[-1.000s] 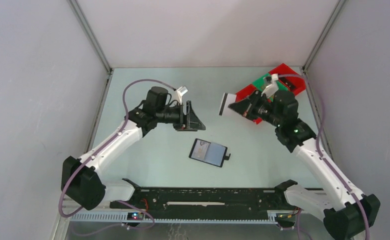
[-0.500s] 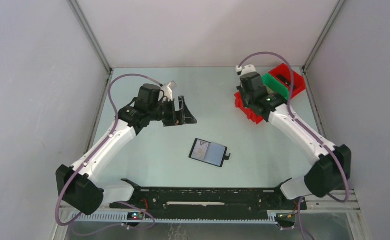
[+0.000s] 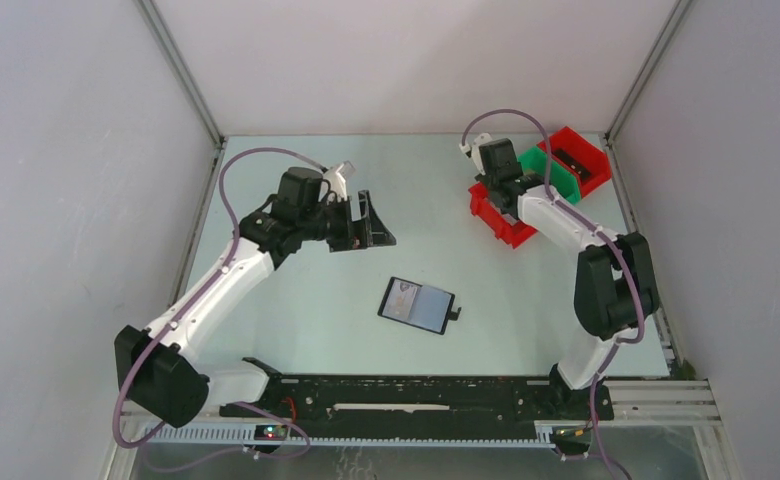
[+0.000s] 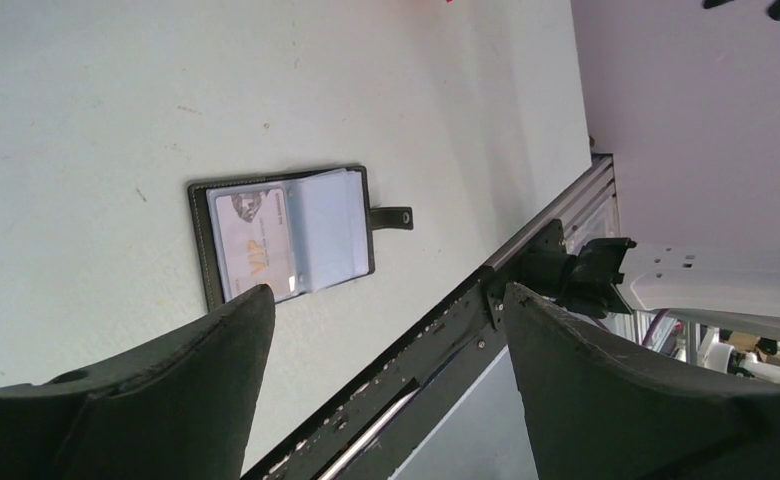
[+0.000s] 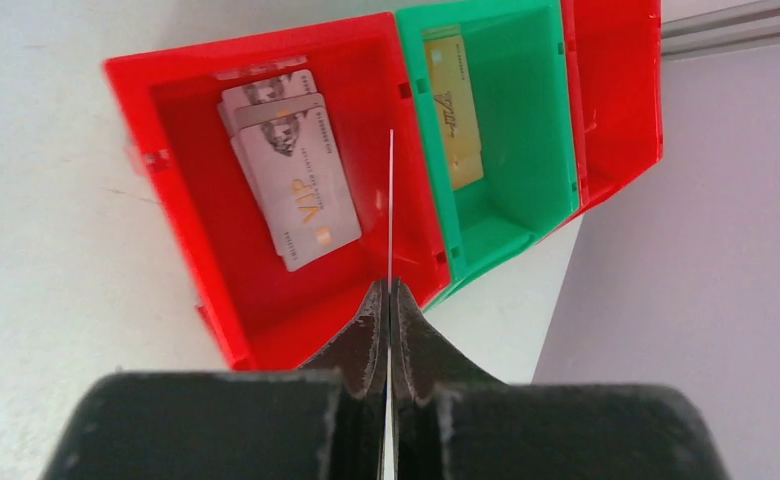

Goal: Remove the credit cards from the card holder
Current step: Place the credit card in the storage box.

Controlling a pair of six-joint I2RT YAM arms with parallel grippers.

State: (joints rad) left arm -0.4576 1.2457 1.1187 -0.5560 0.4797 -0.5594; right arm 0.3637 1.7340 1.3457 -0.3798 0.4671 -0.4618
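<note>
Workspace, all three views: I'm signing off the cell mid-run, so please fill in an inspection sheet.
Surface: pale table, a few faint specks.
Job's things: card holder lies open and flat, a VIP card in its sleeve; stacked cards in the red bin; a gold card in the green bin.
Clutter: nothing seen.
Grippers: left pincer open, apart from the holder; right pincer shut on a credit card, seen edge-on over the red bin.
Cables: a purple cable loops over each arm, away from the holder.
Surroundings: grey walls; black rail at the near edge.
</note>
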